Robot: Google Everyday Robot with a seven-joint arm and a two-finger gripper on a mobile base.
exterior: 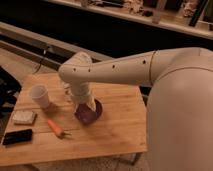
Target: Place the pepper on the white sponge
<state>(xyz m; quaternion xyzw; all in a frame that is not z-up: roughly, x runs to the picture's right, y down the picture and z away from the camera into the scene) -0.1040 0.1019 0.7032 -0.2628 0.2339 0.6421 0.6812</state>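
Now, closest to you at the front left of the surface (pixel 120 127) lies a black phone (pixel 17 136), flat and not part of the job. Just past it to the right, the pepper (pixel 56 128) lies on its side on bare wood, with nothing holding it. The white sponge (pixel 24 117) sits flat a little to the pepper's left, near it but not touching. Its top is free, so judge the carry as short.

Farther back, your gripper (pixel 87 106) hangs low over the purple bowl (pixel 95 116), well to the right of the pepper. It is partly open, and it carries nothing you can see. It also hides most of the bowl's inside, so the contents are unknown. Behind the sponge a white cup (pixel 39 96) stands upright, mouth up, its inside not readable. You would likely have to bring the gripper left and forward before any grasp.
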